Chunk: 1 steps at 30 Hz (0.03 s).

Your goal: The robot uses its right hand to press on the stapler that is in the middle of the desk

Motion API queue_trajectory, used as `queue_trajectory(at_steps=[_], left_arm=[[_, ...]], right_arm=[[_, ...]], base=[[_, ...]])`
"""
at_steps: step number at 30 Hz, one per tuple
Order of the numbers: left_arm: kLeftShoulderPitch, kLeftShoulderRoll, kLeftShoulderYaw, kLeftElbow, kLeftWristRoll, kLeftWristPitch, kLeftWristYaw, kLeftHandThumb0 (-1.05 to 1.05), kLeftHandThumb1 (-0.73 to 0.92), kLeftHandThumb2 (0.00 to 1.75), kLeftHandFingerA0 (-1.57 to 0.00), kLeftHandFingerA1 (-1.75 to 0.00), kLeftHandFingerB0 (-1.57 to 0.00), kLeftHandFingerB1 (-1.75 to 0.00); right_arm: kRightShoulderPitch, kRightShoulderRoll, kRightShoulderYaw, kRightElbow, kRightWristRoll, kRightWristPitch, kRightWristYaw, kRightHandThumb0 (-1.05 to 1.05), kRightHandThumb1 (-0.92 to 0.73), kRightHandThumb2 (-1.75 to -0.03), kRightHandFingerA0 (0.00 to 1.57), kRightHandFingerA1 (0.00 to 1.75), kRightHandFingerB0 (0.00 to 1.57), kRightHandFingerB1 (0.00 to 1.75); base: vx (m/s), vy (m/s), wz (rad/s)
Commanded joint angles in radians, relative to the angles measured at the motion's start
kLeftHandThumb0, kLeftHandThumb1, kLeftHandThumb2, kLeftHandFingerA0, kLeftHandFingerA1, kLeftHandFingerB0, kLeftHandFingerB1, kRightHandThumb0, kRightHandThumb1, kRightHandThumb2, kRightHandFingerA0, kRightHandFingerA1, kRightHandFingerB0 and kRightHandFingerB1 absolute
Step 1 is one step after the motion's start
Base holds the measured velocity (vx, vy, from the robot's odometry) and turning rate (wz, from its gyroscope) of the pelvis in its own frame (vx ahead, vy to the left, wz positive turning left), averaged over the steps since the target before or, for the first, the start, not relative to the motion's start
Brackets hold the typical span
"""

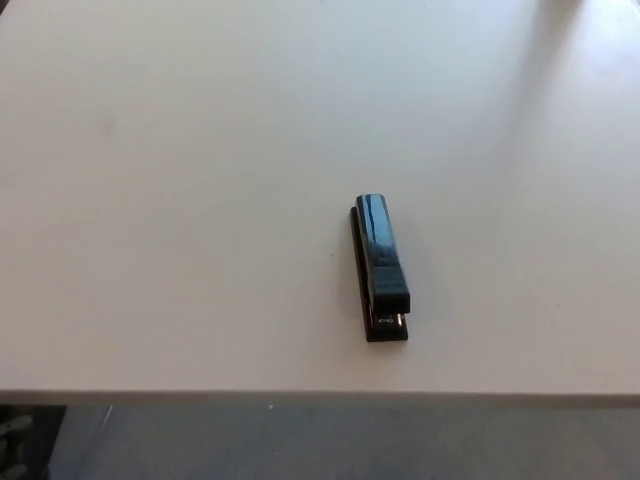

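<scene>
Bottom strip of frame: grey floor below the desk edge, blurry, no detail. Dark shape in bottom left corner, cut off by the frame, can't tell what it is

Desk fills the rest, pale plain top, its near edge a straight line across the lower frame; the other edges are cut off by the frame, apart from a sliver of dark at the upper left corner

Stapler black, glossy, lying flat on the desk just right of centre, lower half of frame, close to the near edge. Long axis runs near to far, slightly tilted. Metal glint at its near end, too small to read. Base shows as a thin dark edge along its left side

Neither robot hand shows, so finger spread can't be told, nor stapler position relative to fingers. Nothing touches the stapler

Upper right of frame: soft shadow band and brighter patch on the desk, source out of frame
</scene>
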Motion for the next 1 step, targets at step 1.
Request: queue_trajectory(at_steps=[1], left_arm=[[-0.008, 0.020, 0.002, 0.002, -0.011, 0.031, -0.001, -0.36, 0.50, 1.09, 0.00, -0.48, 0.00, -0.46]], right_arm=[[-0.012, -0.006, -0.006, 0.007, 0.004, -0.023, -0.005, -0.94, -0.71, -1.12, 0.00, 0.13, 0.00, 0.07]], base=[[0.00, 0.000, 0.00]])
